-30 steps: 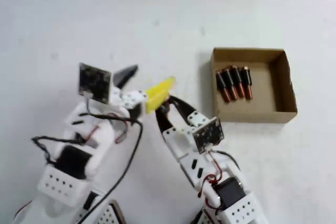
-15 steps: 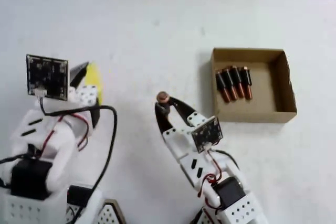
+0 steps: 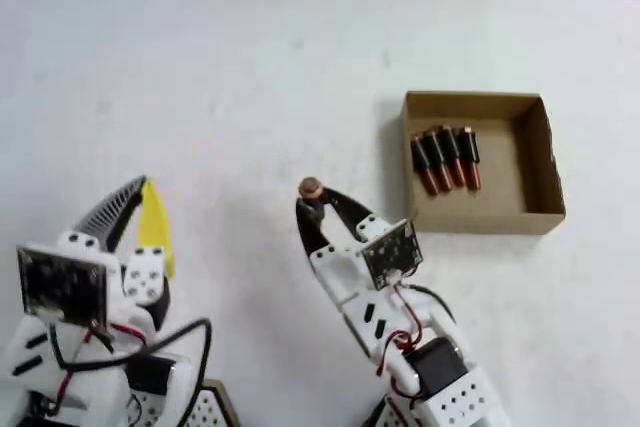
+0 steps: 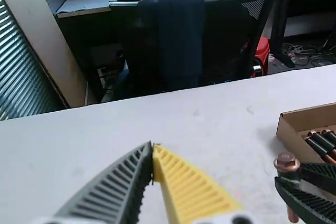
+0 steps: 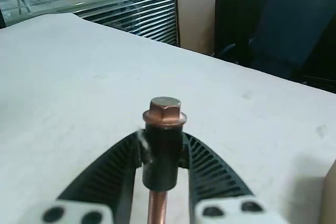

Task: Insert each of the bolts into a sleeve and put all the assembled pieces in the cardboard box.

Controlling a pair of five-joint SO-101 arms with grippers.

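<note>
My right gripper [image 3: 312,199] is near the table's middle, shut on a black sleeve [image 5: 161,153] with a copper bolt [image 5: 165,109] pushed through it, held upright. The bolt head [image 3: 309,186] sticks up past the fingertips. The cardboard box [image 3: 510,192] lies to its right and holds several assembled bolt-and-sleeve pieces [image 3: 445,159] side by side. My left gripper [image 3: 143,183] is at the left near the front edge, its grey and yellow fingers shut together on nothing [image 4: 152,147]. The left wrist view also catches the held bolt [image 4: 286,162] and the box [image 4: 294,121].
The white table [image 3: 250,67] stretches bare behind and between the arms. An office chair [image 4: 178,40] and desks stand beyond the far edge. A white perforated mounting plate lies at the front edge at the left arm's base.
The left arm has pulled away from the right gripper, swinging left and back toward the front edge. The right gripper has kept still with the bolt and sleeve.
</note>
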